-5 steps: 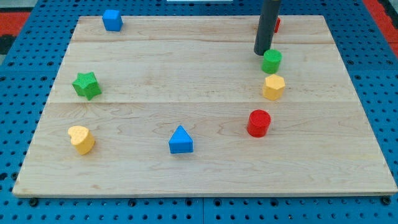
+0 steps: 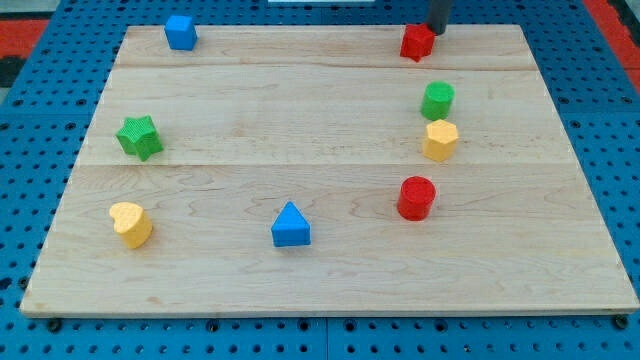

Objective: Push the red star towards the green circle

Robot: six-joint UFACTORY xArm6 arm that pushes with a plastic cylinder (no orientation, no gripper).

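A: Item one — bench [image 2: 330, 280]?
B: Pale wood, eight blocks on it.
A: Rod?
B: My tip [image 2: 436, 32] sits at the view's top, just right of the red star [image 2: 417, 42]. No fingers on this rig — nothing to open or clamp.
A: Blocks?
B: The star lies near the top edge, the green circle [image 2: 437, 100] below it, apart; the yellow hexagon [image 2: 440, 140] sits just under that.

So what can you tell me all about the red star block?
The red star is a small, chunky block, plain bright red, with stubby points; it looks like painted wood or plastic. It sits flat on the wooden board near the view's top edge, toward the right. The green circle lies below it, well apart. My tip stands right beside its upper right; whether they touch is unclear.
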